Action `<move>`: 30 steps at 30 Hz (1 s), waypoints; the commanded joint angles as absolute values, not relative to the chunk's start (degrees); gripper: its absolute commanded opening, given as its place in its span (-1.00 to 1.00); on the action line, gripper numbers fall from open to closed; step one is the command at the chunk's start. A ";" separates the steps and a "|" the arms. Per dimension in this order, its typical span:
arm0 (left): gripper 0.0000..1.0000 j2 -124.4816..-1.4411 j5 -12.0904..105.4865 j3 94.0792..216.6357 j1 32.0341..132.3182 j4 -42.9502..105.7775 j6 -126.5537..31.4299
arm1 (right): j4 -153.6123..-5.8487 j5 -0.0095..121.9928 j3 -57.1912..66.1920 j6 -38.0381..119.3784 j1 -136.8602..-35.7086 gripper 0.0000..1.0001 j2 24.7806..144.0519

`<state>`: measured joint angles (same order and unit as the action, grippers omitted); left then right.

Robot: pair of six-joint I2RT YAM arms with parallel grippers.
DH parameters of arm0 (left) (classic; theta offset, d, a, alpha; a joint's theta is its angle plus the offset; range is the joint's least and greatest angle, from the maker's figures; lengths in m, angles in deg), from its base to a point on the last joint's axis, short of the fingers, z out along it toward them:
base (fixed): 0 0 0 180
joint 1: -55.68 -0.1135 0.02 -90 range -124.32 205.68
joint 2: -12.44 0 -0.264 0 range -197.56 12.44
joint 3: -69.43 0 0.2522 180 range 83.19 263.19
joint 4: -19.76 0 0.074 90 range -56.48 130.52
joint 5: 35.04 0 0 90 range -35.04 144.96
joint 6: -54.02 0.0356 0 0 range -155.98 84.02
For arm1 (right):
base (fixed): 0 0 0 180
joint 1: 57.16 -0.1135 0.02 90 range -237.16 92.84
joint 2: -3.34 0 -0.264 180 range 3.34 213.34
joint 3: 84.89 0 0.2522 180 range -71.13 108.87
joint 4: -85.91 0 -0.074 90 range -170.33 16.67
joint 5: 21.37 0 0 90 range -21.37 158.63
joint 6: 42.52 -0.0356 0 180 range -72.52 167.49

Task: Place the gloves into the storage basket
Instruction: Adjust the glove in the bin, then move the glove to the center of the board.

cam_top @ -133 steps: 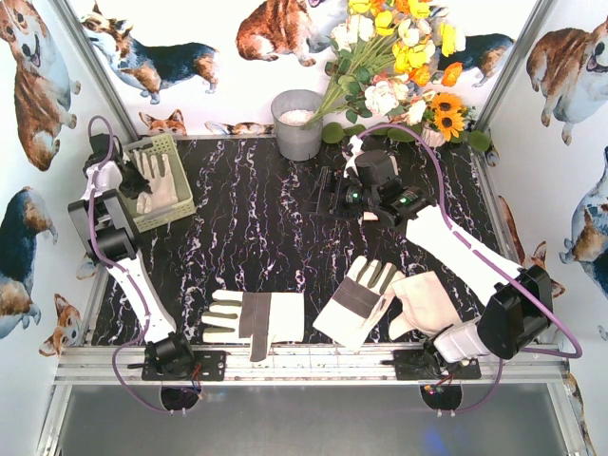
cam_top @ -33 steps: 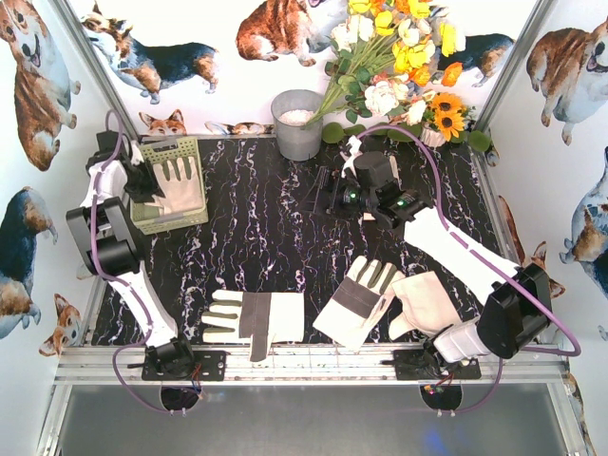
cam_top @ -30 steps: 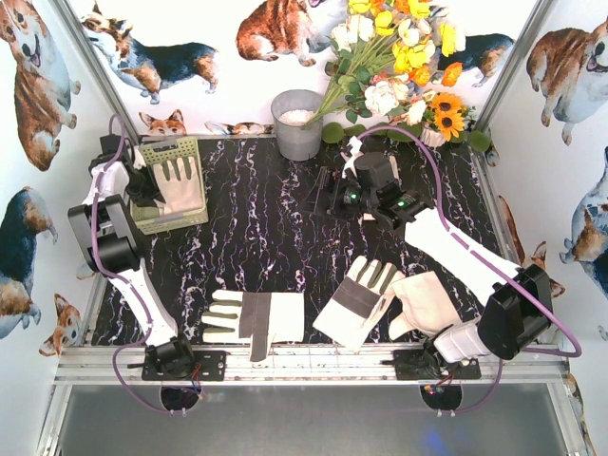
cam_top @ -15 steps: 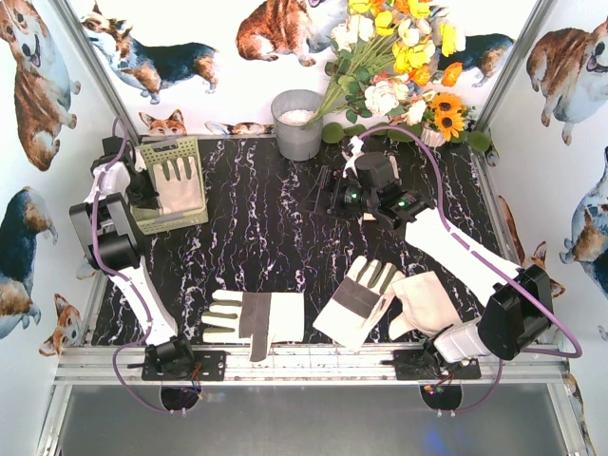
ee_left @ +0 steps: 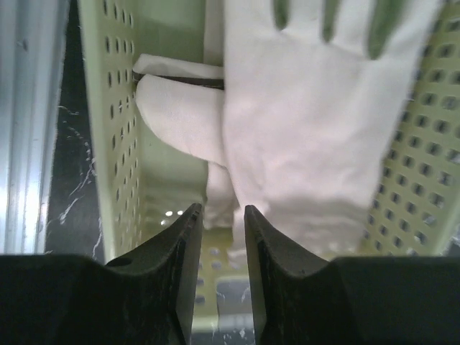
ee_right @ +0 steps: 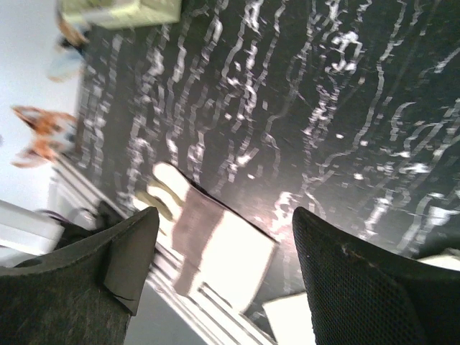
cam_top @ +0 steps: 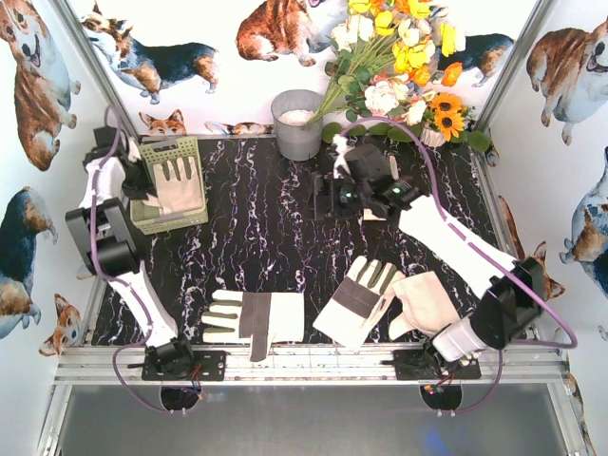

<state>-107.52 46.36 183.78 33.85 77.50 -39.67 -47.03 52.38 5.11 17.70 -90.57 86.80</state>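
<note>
The pale yellow-green storage basket (cam_top: 163, 149) stands at the far left with a cream glove (cam_top: 179, 182) lying in it, fingers pointing away. My left gripper (cam_top: 142, 185) hovers at the basket's left side. In the left wrist view its jaws (ee_left: 223, 212) stand narrowly apart and empty over the basket wall (ee_left: 118, 144) and the glove (ee_left: 316, 122). Three more gloves lie near the front edge: one left (cam_top: 252, 318), one middle (cam_top: 359, 296), one right (cam_top: 426, 302). My right gripper (cam_top: 319, 198) is wide open and empty above the table middle; its view (ee_right: 224, 223) looks down on the left glove (ee_right: 212, 248).
A round grey metal bucket (cam_top: 297, 123) stands at the back centre, with a bunch of artificial flowers (cam_top: 399, 66) to its right. Metal frame posts and walls with dog prints close in the sides. The aluminium rail (cam_top: 304, 366) runs along the front edge.
The left gripper has let go of the glove, which now lies in the basket, and has drawn back a little. The right arm has hardly moved, only turned a little.
</note>
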 commanded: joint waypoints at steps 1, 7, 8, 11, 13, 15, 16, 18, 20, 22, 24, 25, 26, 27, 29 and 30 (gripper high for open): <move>-0.47 -96.56 44.27 182.69 33.70 79.81 -38.73 | -31.92 56.60 14.18 35.46 -95.35 0.50 91.75; -0.32 -79.88 41.48 169.78 34.58 78.88 -42.33 | -24.30 59.22 20.60 46.92 -104.32 0.44 101.80; -0.32 -77.25 41.48 167.19 35.20 78.67 -42.65 | -24.30 58.35 21.41 47.33 -105.47 0.44 103.76; -0.31 -70.35 41.76 159.95 36.49 78.53 -44.70 | -26.34 56.46 22.78 48.43 -108.98 0.43 107.86; -0.28 -65.69 41.36 154.70 36.52 77.07 -46.76 | -27.27 56.56 23.98 49.92 -111.59 0.43 111.01; -0.23 -61.70 41.16 150.40 36.52 76.48 -48.29 | -27.75 56.87 25.45 51.12 -114.24 0.41 114.27; -0.21 -60.11 41.46 148.83 36.53 76.88 -48.56 | -27.83 57.06 26.18 51.61 -115.26 0.41 115.66; -0.18 -57.59 43.06 146.70 36.52 78.47 -48.43 | -27.99 57.59 27.60 53.03 -116.93 0.40 118.05; -0.18 -55.61 44.17 145.63 36.52 79.62 -48.40 | -28.30 58.09 28.44 54.63 -118.22 0.40 119.79; -0.17 -54.08 44.32 144.62 36.52 79.78 -49.13 | -29.52 58.83 28.33 55.68 -119.28 0.40 120.81; -0.17 -52.52 44.68 143.46 36.54 78.94 -50.71 | -31.17 58.88 27.75 55.91 -120.08 0.40 121.46; -0.18 -51.90 44.90 142.91 36.56 78.36 -51.78 | -31.96 59.06 27.28 55.92 -120.51 0.38 121.66; -0.20 -51.44 44.84 142.30 36.67 77.78 -52.82 | -32.89 59.64 26.75 55.86 -121.06 0.37 121.84; -0.20 -51.19 44.47 141.74 36.84 77.32 -53.67 | -33.89 60.19 26.13 55.80 -121.43 0.36 121.94; -0.20 -50.91 43.67 141.03 37.48 77.14 -54.95 | -35.64 61.17 24.78 55.64 -122.17 0.32 122.22; -0.19 -50.74 43.35 140.64 37.82 77.25 -55.43 | -36.46 61.57 24.09 55.41 -122.36 0.30 122.38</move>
<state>-51.41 43.87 142.15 36.76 78.71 -51.71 -30.37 58.98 25.31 54.27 -121.36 122.16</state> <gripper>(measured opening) 0.401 0.667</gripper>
